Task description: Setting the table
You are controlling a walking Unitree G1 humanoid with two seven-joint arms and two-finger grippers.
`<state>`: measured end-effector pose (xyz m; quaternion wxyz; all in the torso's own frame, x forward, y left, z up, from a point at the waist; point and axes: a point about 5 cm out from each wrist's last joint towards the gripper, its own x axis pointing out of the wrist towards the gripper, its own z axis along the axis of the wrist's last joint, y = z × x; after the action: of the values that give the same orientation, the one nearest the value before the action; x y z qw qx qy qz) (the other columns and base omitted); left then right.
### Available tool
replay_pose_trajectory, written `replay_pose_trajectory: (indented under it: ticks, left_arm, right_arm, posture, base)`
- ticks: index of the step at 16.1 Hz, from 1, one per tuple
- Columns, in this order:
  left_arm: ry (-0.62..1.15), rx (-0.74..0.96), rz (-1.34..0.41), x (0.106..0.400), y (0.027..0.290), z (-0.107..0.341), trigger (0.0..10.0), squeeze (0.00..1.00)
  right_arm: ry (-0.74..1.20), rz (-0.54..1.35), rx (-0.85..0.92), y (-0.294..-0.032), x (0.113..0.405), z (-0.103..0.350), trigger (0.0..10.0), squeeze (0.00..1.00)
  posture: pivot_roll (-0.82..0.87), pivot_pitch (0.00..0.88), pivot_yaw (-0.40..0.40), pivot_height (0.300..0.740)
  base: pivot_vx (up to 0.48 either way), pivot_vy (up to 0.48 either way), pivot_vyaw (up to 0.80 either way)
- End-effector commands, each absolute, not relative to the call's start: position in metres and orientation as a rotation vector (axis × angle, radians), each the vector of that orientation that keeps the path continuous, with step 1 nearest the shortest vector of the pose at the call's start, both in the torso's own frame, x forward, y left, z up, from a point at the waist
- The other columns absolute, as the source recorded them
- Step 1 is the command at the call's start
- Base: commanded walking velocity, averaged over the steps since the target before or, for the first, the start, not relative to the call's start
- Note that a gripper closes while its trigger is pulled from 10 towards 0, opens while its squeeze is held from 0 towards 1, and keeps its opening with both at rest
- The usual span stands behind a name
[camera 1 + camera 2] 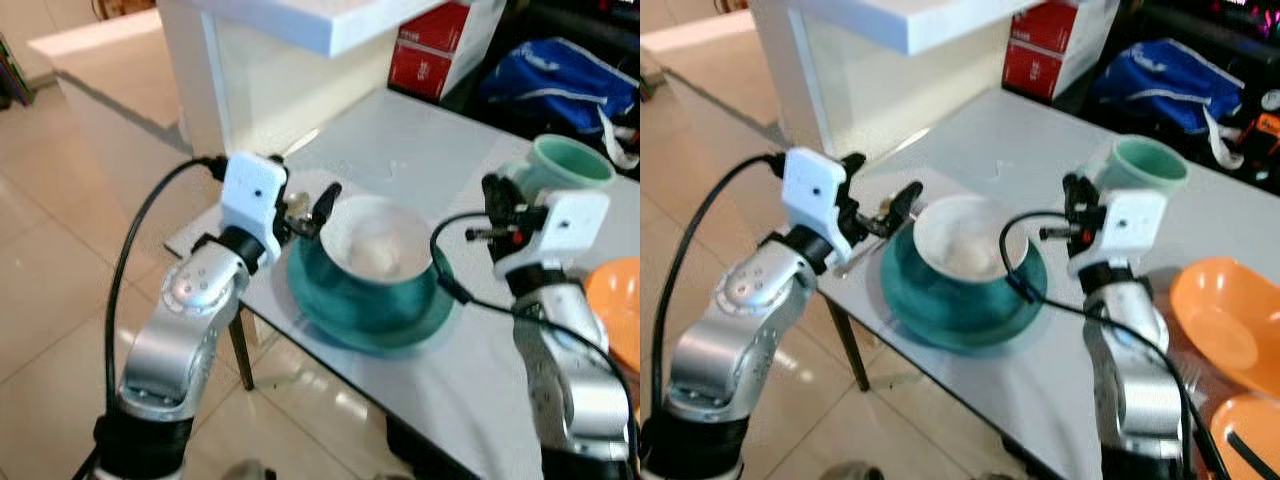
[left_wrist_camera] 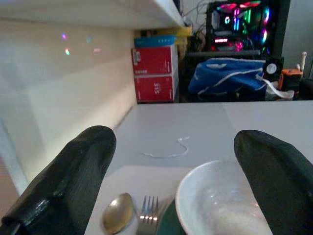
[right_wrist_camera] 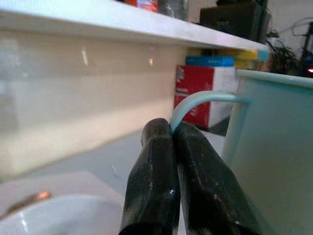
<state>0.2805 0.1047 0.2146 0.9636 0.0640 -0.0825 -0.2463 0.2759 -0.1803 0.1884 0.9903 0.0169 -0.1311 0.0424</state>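
My right pincer [image 1: 1072,212] clamps the mint cup's [image 1: 1145,165] handle above the counter [image 1: 400,140], my left pincer [image 1: 310,212] spread by the bowl [image 1: 375,240]; setting it down comes next.

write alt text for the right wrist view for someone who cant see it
The right gripper has its two black fingers shut on the thin handle of a pale green mug, seen close up. Behind are a grey table, a red box and a white bowl's rim.
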Motion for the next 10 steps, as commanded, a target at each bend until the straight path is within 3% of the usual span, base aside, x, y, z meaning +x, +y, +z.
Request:
replay_pose_trajectory:
  ticks: [1,7,10]
  left_arm:
    - [-0.172,0.125,-0.543,0.275,0.102,0.216,10.0,0.00]
    - [-0.171,0.139,-0.643,0.266,0.098,0.221,10.0,0.00]
    - [-0.166,0.138,-0.702,0.262,0.096,0.223,10.0,0.00]
  right_arm:
    - [-0.242,0.068,0.092,-0.190,0.285,0.187,10.0,0.00]
    - [-0.185,0.148,0.008,-0.202,0.319,0.163,10.0,0.00]
    - [-0.110,0.115,0.098,-0.217,0.339,0.145,10.0,0.00]
  posture:
    - [0.07,0.069,-0.051,0.740]
    - [0.08,0.083,-0.058,0.740]
    - [0.09,0.081,-0.055,0.740]
  base:
    - [0.000,0.000,0.00]
    - [0.000,0.000,0.00]
    - [0.000,0.000,0.00]
